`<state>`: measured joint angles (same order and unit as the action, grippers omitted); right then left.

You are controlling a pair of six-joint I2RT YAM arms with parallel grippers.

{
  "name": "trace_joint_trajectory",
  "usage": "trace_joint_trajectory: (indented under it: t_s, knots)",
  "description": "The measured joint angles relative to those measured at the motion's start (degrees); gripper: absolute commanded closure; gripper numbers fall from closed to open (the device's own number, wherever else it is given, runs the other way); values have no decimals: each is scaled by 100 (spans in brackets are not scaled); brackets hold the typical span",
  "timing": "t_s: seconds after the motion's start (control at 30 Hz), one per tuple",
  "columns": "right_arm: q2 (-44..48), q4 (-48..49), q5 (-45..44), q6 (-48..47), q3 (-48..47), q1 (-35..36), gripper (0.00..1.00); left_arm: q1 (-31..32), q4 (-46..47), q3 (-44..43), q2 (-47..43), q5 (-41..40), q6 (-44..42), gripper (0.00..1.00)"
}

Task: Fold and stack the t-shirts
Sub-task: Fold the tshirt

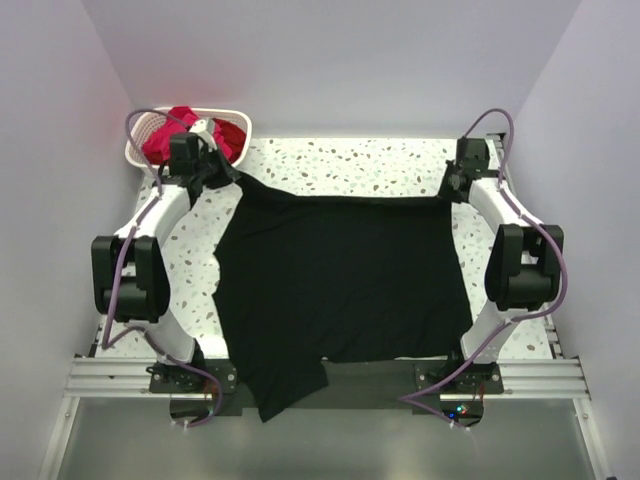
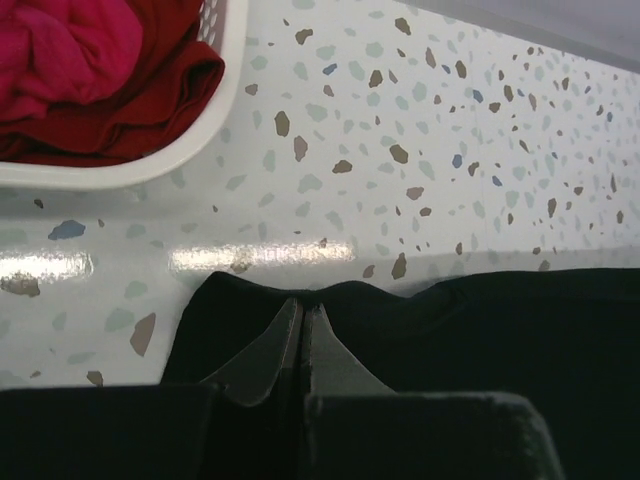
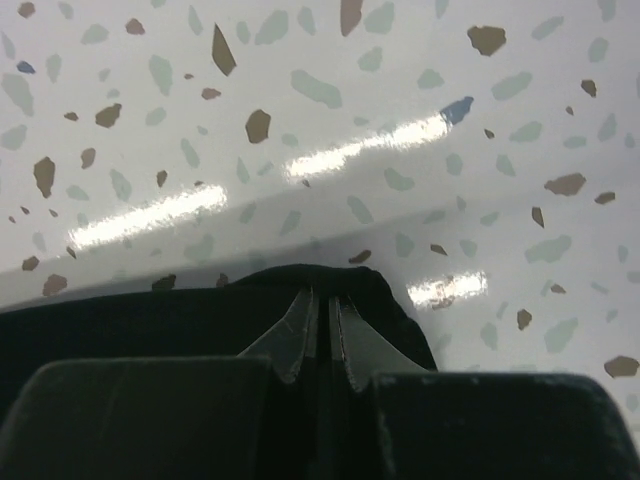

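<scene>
The large black t-shirt (image 1: 340, 280) lies spread over the speckled table, its near part hanging over the front edge. My left gripper (image 1: 222, 172) is shut on its far left corner; in the left wrist view (image 2: 303, 312) the jaws pinch the black cloth (image 2: 480, 320). My right gripper (image 1: 449, 190) is shut on the far right corner, seen in the right wrist view (image 3: 322, 300) with black cloth (image 3: 120, 325) bunched round the tips. The magenta-pink shirt (image 1: 165, 143) and deep red shirt (image 1: 232, 137) lie crumpled in the basket, also in the left wrist view (image 2: 70, 45).
The white lattice basket (image 1: 136, 150) stands at the far left corner, its rim close to my left gripper (image 2: 150, 170). Bare speckled table (image 1: 350, 160) lies beyond the shirt's far edge. Walls enclose the table on three sides.
</scene>
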<state>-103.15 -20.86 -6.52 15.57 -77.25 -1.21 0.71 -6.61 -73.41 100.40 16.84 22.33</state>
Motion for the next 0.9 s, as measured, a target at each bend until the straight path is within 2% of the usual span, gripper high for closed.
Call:
trace_joint_trajectory:
  t_s: [0.3,0.73,0.9]
  knots:
    - [387,-761,-146,66,225,-35,100,0,-603,833,-1508,-68,367,100]
    - [1001,-1381,-356,247,682,-35,100,-9,-1241,2249,-2835,-205,741,100]
    - [1180,-1528,-448,308,852,-35,100,-13,-1541,2522,-3351,-160,868,100]
